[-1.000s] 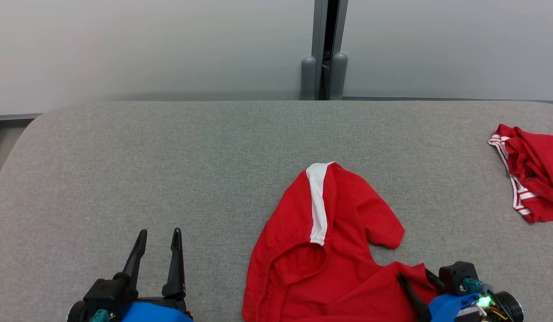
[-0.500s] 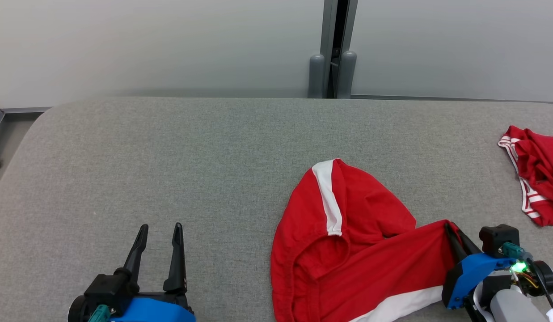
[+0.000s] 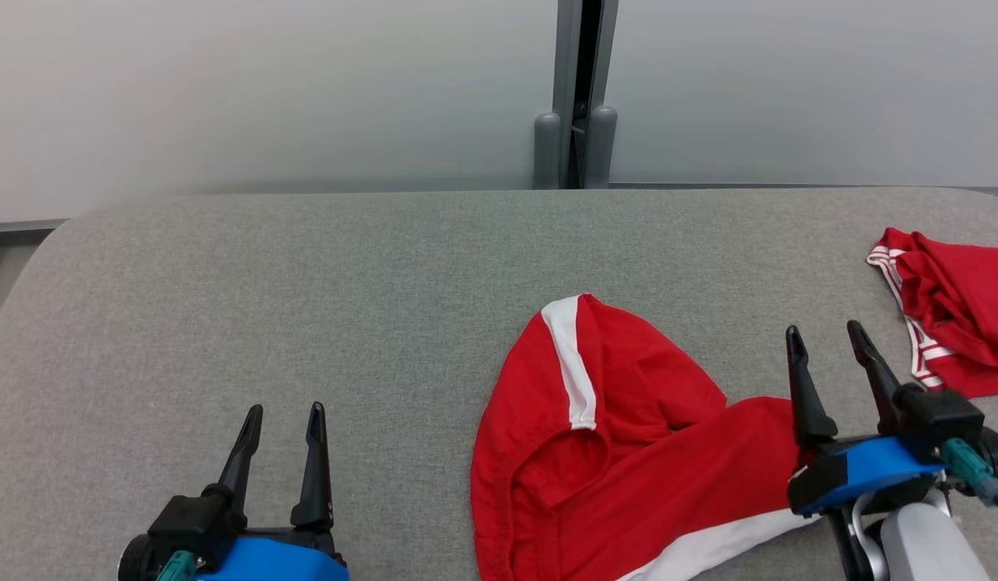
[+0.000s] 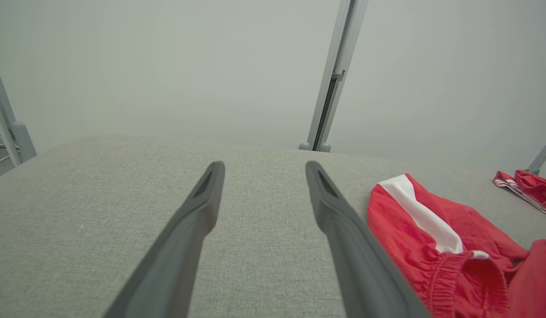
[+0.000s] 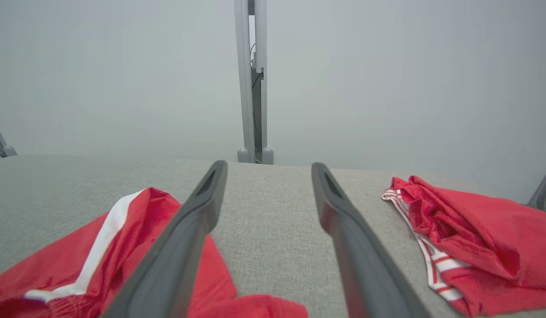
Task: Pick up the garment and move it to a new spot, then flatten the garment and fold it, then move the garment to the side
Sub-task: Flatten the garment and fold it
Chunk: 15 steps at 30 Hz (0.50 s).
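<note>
The garment [image 3: 628, 452] is red with white stripes and lies crumpled on the grey table [image 3: 305, 282], right of centre near the front edge; it also shows in the left wrist view [image 4: 436, 238] and the right wrist view [image 5: 122, 238]. My right gripper [image 3: 825, 339] stands open just right of the garment, above the table, with nothing between its fingers [image 5: 189, 229]. At the lower left my left gripper [image 3: 285, 411] is open and empty, well clear of the cloth, its fingers [image 4: 193, 216] pointing over bare table.
A second red garment with thin white stripes [image 3: 950, 311] lies bunched at the table's right edge, also in the right wrist view [image 5: 467, 234]. A grey wall with a vertical post [image 3: 575, 89] runs behind the table. The table's left half is bare fabric.
My right gripper was mostly open at the garment's edge half a second ago, after pulling it rightward; now it has opened fully and risen. The left gripper has kept still. The camera has shifted slightly.
</note>
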{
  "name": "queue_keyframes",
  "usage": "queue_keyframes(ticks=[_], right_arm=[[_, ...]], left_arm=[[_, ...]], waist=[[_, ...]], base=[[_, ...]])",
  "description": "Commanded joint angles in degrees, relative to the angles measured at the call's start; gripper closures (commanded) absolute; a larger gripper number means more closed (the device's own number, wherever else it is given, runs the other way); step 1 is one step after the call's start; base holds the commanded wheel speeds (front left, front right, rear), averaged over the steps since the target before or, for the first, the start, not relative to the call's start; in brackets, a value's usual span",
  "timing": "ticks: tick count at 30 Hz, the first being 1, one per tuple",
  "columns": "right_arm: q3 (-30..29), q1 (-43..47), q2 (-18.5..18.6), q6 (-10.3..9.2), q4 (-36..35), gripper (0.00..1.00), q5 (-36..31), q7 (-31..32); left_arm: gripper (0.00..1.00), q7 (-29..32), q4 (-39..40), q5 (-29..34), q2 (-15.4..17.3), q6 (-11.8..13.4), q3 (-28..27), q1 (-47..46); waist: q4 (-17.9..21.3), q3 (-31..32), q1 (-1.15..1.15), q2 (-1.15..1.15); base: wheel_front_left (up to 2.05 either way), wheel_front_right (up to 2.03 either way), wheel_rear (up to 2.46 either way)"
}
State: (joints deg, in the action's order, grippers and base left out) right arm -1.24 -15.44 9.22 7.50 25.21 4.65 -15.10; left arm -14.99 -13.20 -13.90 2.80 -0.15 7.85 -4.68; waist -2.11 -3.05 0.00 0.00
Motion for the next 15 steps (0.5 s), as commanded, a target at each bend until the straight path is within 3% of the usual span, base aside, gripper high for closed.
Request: queue_keyframes(ticks=[1,8,15], right_arm=[[-0.28,2.01,-0.78,-0.02,-3.03,0.0,-0.46,0.0],[-0.82,11.48,-3.71,-0.03,-15.67,0.0,0.14,0.01],[-0.17,17.03,-5.36,-0.03,-19.61,0.0,0.49,0.0]], left_arm=[[0.0,-0.25,-0.02,0.49,0.22,-0.18,-0.21,0.46],[0.0,-0.25,0.0,0.68,0.22,-0.35,-0.16,1.13],[0.0,-0.25,-0.07,1.06,0.22,-0.69,-0.35,1.47]], waist=[[0.3,0.4,0.0,0.0],[0.84,1.35,0.0,0.0],[1.79,1.89,0.0,0.0]], base=[[0.0,0.0,0.0],[0.0,0.0,0.0],[0.0,0.0,0.0]])
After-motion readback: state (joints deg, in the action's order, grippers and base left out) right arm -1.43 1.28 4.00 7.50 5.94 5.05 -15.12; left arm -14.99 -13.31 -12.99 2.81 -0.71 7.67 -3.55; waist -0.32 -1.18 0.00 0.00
